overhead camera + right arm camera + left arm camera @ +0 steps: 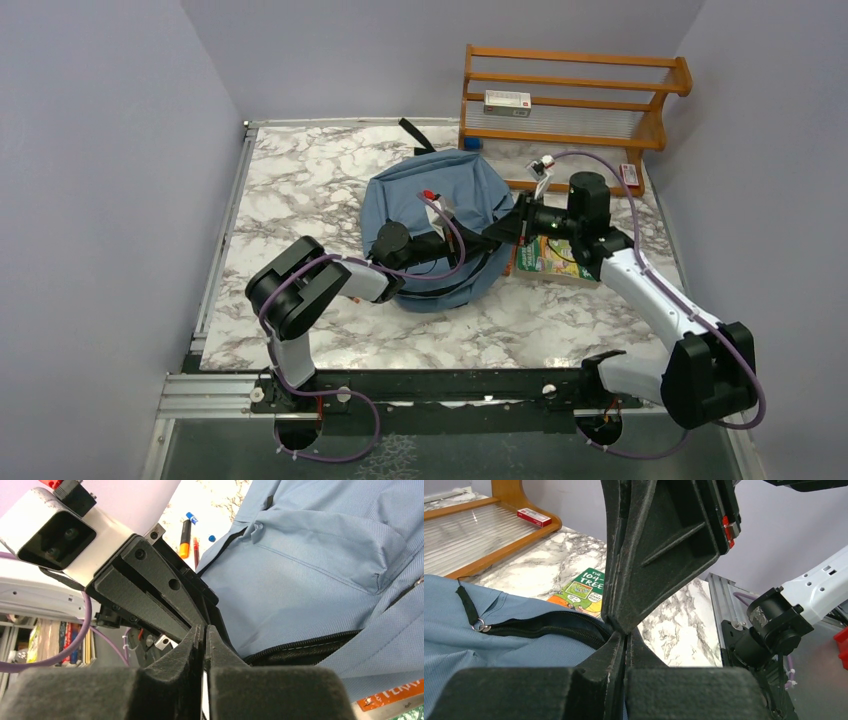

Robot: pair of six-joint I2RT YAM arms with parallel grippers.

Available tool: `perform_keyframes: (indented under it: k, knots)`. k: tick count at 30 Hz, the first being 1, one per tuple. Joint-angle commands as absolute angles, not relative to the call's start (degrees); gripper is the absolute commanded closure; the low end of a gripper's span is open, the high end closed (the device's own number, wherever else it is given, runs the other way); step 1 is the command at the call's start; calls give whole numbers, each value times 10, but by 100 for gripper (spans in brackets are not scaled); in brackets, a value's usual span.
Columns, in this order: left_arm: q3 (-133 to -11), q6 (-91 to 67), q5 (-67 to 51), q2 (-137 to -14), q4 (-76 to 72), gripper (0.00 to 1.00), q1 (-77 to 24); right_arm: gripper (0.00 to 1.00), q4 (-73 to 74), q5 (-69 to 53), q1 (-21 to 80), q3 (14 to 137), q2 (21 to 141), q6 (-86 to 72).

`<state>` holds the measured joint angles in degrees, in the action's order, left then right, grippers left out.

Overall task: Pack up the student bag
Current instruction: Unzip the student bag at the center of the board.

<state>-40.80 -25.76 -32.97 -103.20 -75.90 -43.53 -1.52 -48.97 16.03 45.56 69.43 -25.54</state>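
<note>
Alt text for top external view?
A blue student bag lies on a marble table, with the left hand and right hand meeting shut at the bag's right edge. A green-covered book lies beside it; a wooden rack stands behind.

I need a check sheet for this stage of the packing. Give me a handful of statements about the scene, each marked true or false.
1. The student bag lies on the marble table with its zipper partly open. True.
2. The green book is already inside the bag. False: it lies on the table beside the bag.
3. The left gripper and the right gripper are both shut, tips close together at the bag's zipper edge. True.
4. The wooden rack holds nothing. False: a red-and-white box sits on one of its shelves.
</note>
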Motion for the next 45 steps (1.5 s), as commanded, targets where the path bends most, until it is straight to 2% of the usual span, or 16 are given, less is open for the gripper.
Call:
perform_keyframes:
  k: [1,5,7,10,13,15,29,35,42,45]
  knots:
    - [-422,-263,-345,-1035,-794,100,-439,85,-16,-444,163,454,661,-255]
    - [-419,-260,-346,-1033,-790,100,-438,59,26,-327,163,455,618,-270]
    - [-416,-259,-346,-1032,-789,100,-438,52,60,-237,163,458,598,-286]
    - [-413,-255,-348,-1029,-785,100,-438,48,132,-104,163,470,587,-321]
    - [-412,-252,-354,-1028,-782,100,-438,46,198,-21,163,489,607,-351]
    - [-411,-251,-359,-1029,-781,100,-438,44,229,-8,163,506,632,-360]
    - [-411,-221,-372,-1024,-748,100,-438,41,206,-158,163,532,747,-352]
    - [-412,-219,-377,-1029,-745,100,-438,42,208,-171,163,529,774,-345]
    - [-415,-209,-386,-1031,-730,100,-438,51,214,-171,163,532,790,-334]
    - [-415,-201,-388,-1030,-715,100,-438,50,209,-173,163,535,785,-335]
